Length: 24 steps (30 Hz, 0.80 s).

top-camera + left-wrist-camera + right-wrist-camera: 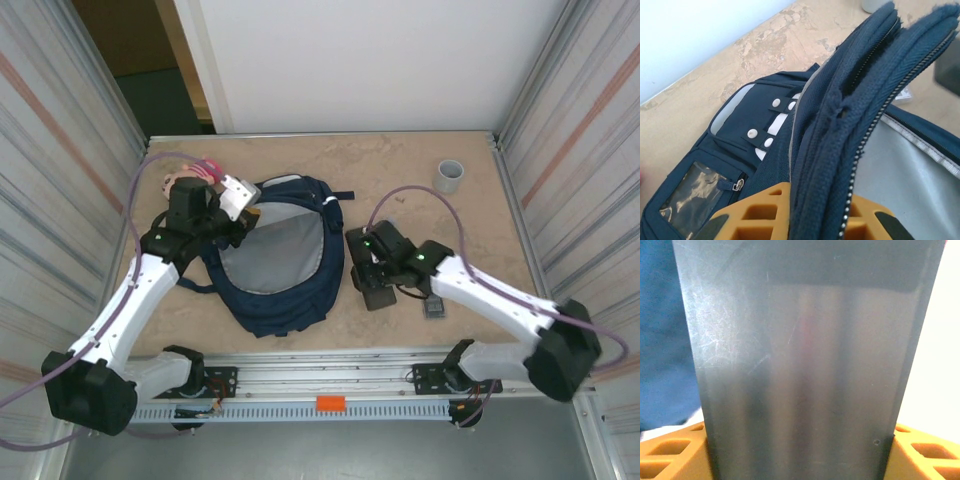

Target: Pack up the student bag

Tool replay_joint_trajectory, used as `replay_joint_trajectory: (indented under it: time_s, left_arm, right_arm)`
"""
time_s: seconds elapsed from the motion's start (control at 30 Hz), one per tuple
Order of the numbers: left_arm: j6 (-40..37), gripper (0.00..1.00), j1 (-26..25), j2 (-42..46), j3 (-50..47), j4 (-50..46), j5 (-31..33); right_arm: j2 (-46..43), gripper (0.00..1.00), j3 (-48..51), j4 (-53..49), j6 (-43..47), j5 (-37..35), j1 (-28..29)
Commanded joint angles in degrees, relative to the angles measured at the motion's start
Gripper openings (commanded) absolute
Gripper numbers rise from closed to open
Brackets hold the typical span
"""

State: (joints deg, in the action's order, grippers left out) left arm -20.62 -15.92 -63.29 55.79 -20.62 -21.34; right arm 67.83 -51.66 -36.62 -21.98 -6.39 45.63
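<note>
I saw the backpack lying open left of centre on the table, with its grey lining facing up. My left gripper was pinched on the backpack's zippered rim at its far-left edge. Just right of the backpack, my right gripper clasped a dark flat slab.

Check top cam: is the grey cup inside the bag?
No, the grey cup stands on the table near the far right corner, well apart from the student bag.
</note>
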Motion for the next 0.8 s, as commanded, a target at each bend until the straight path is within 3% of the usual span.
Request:
replay_joint_trajectory:
  time_s: [0.0, 0.13, 0.27, 0.37, 0.57, 0.77]
  left_arm:
    - [5.09, 0.02, 1.14, 2.7, 3.0, 6.02, -6.62]
    - [5.19, 0.02, 1.24, 2.09, 4.36, 5.47, -9.92]
    - [6.75, 0.02, 1.82, 1.84, 4.31, 7.22, -12.5]
    - [7.29, 0.02, 2.16, 1.31, 4.67, 7.36, -13.78]
    - [8.53, 0.03, 2.65, 0.91, 5.07, 8.83, -16.71]
    - [10.7, 0.03, 3.29, 1.06, 5.1, 10.55, -20.6]
  right_arm:
    - [-7.7, 0.64, 1.06, 14.66, 15.47, 3.82, 2.38]
    - [-8.71, 0.63, 0.33, 21.42, 35.08, 8.1, 4.99]
    - [-0.33, 0.62, -6.92, 18.67, 56.3, 7.57, 8.95]
    - [7.65, 0.63, -12.92, 17.28, 66.7, 7.66, 10.34]
    - [20.17, 0.67, -20.15, 18.3, 80.0, 5.45, 10.91]
    - [28.94, 0.74, -23.23, 21.86, 84.41, 5.0, 9.07]
